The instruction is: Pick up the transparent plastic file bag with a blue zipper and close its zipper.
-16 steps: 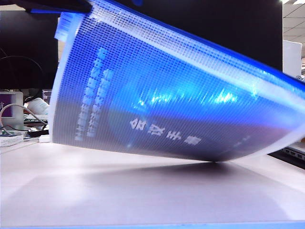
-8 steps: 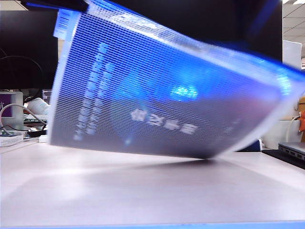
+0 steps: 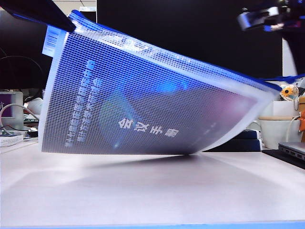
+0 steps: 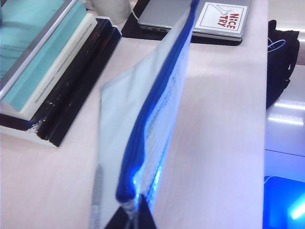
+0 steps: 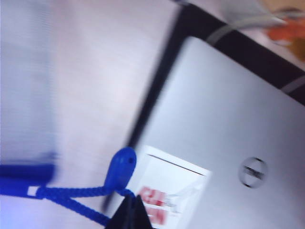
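The file bag (image 3: pixel 143 105) hangs tilted above the table (image 3: pixel 152 191), its meshed face with pale lettering towards the exterior camera and its lower edge close to the tabletop. The blue zipper (image 3: pixel 214 69) runs along its raised top edge; it shows edge-on as the zipper (image 4: pixel 147 114) in the left wrist view. My left gripper (image 4: pixel 136 214) is shut on the bag's near end, at the upper left corner by the left gripper (image 3: pixel 66 25). My right gripper (image 5: pixel 131 210) is shut on the blue cord pull (image 5: pixel 71 193), past the bag's far end, at the blurred right gripper (image 3: pixel 259 18).
A stack of books (image 4: pixel 43 71) lies beside the bag. A silver laptop (image 5: pixel 228 124) with a red-lettered sticker (image 4: pixel 221 16) sits under the right gripper. A white cup (image 3: pixel 276 131) and a black monitor (image 3: pixel 190 28) stand behind. Cables and small items (image 3: pixel 14 119) crowd the far left.
The right gripper has swung out to the right with the cord pull and now shows at the upper right. The bag's right end has dropped and the bag has shifted slightly left.
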